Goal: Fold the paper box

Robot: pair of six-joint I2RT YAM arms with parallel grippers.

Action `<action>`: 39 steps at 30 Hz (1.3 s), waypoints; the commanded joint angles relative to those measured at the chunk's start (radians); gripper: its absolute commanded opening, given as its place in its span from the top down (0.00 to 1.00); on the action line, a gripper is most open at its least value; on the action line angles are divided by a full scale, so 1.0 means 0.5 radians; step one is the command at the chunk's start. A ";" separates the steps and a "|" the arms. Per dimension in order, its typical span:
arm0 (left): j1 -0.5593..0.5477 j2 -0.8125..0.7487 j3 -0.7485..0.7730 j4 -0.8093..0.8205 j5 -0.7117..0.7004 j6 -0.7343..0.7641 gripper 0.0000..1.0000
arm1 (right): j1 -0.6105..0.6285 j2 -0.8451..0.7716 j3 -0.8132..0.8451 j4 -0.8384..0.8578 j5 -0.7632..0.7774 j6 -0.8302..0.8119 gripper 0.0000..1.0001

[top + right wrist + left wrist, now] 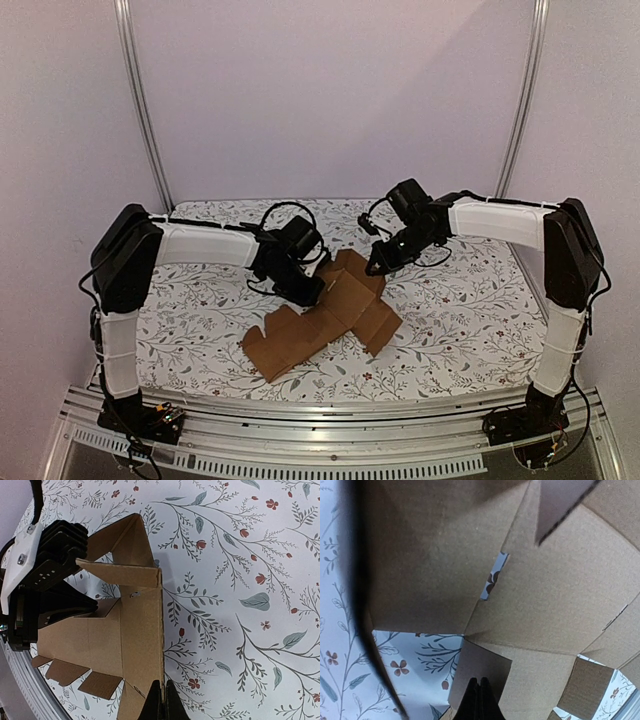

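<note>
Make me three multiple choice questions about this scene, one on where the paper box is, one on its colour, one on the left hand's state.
1. The paper box lies: A) in the middle of the table; B) at the far left corner; C) on the floor.
2. Its colour: A) white; B) brown; C) blue.
3. The left hand is: A) wide open; B) shut; C) gone from view.
A: the top view shows it mid-table. B: plain brown cardboard. B: its fingers meet.

left hand (310, 290) and right hand (377, 267) closed
</note>
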 commanded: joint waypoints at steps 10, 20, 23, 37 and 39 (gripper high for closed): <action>-0.138 0.123 -0.106 -0.013 -0.244 -0.043 1.00 | -0.005 -0.011 -0.079 0.049 0.048 0.018 1.00; -0.178 0.083 -0.242 0.119 -0.201 -0.098 1.00 | -0.004 -0.015 -0.090 0.041 0.107 0.003 1.00; -0.175 0.002 -0.228 0.098 -0.247 -0.075 1.00 | -0.007 -0.027 -0.087 0.041 0.114 -0.008 1.00; -0.069 -0.728 -0.241 0.026 -0.334 0.003 0.96 | -0.030 -0.035 -0.038 -0.047 -0.010 -0.356 1.00; -0.006 -0.819 -0.290 0.070 -0.331 -0.003 0.98 | -0.031 -0.039 -0.038 -0.047 -0.033 -0.442 1.00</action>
